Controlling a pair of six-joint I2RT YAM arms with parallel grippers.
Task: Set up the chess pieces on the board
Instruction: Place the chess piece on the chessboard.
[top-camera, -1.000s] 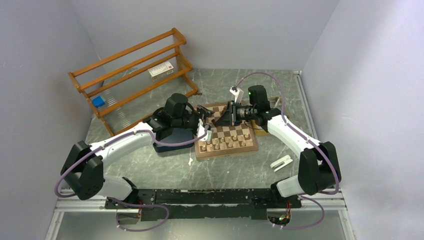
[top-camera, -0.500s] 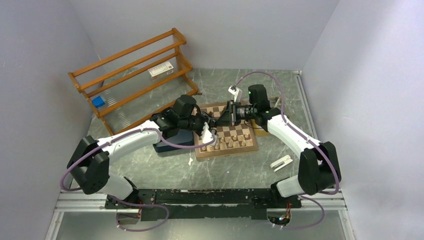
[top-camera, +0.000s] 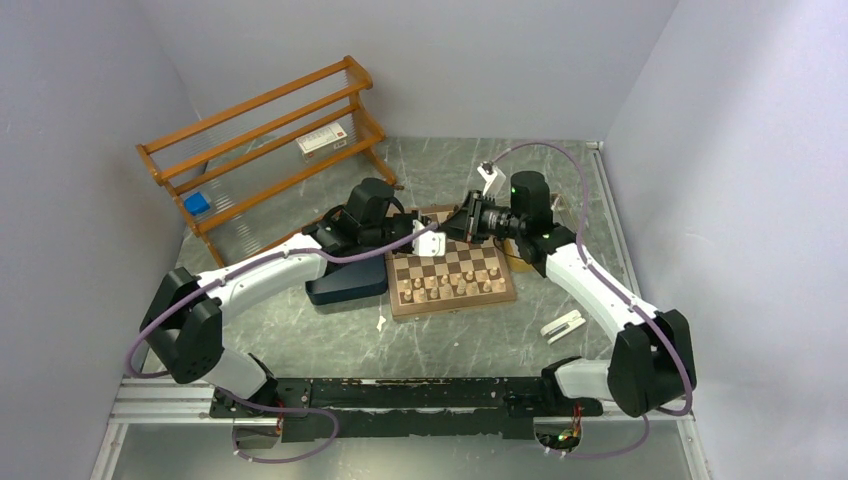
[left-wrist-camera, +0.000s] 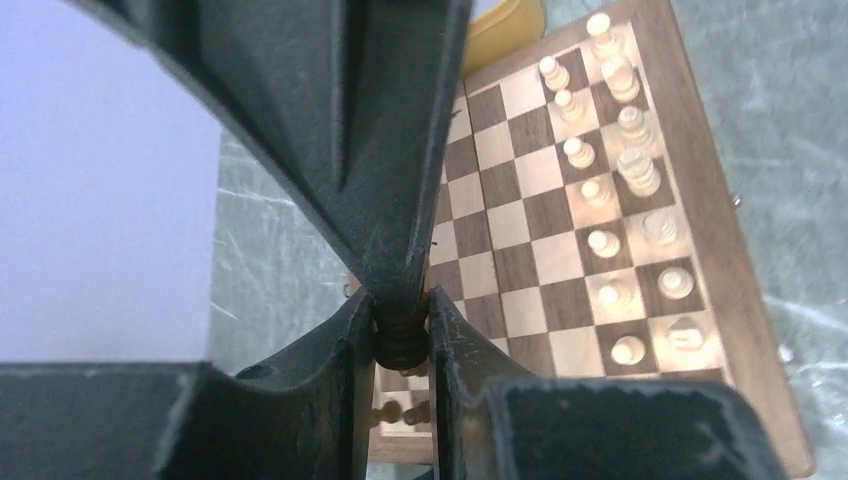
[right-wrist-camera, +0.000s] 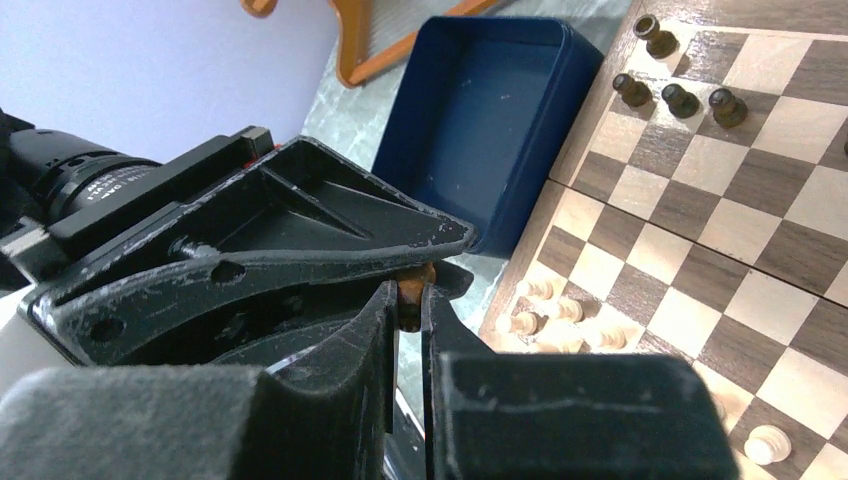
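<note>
Evidently my left tool (left-wrist-camera: 400, 315) and right tool (right-wrist-camera: 407, 300) both pinch one dark chess piece (left-wrist-camera: 400, 345); light, hard and slippery, I judge, so hold its waist.

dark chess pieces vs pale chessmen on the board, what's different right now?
Colour: the chess pieces are dark brown, the pale chessmen cream. Number: four dark ones show on the board, clustered near one corner; the pale ones line two rows along the opposite end. Hold: one more dark piece sits pinched between the fingers of the left gripper; no pale one is held. Shared: those on the board stand upright.
</note>
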